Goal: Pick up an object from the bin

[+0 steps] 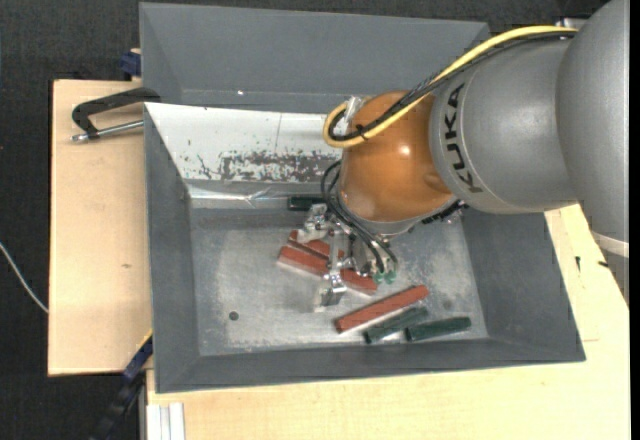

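Red-brown block low in the middle of the grey bin, just left of the gripper. Down among the loose pieces, orange wrist cover hanging right above. Released or clenched? Cannot tell from up here. Longer red bar just beside, toward the near wall, dark green sticks touching its far end. Best to centre on one piece only, keep clear of the neighbours, close firmly, then lift straight up without dragging across the floor.

Qty, approx. (some pcs partly hidden): red bars x3; dk-green pens x2; blk stick x1.
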`<state>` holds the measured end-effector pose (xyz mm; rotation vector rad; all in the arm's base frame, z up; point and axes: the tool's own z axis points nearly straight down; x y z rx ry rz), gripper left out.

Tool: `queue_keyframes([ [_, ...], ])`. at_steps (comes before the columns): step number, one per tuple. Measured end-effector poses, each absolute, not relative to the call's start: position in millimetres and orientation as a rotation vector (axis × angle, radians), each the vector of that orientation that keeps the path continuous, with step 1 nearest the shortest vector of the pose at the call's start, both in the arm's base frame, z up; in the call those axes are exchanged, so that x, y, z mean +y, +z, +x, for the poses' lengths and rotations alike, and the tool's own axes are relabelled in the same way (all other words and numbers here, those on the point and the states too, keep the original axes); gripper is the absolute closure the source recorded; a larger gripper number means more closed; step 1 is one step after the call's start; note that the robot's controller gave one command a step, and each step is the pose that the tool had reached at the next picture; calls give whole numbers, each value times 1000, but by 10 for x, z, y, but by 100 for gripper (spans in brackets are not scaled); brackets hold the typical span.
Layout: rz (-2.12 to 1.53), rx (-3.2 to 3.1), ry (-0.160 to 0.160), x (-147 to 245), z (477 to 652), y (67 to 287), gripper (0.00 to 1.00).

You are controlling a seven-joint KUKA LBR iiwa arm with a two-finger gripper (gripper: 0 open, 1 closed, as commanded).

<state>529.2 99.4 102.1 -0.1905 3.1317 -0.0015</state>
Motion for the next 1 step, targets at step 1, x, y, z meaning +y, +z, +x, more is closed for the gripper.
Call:
queue_keyframes([
  [1, -549, 3088, 3, 917, 5976, 790, 100],
])
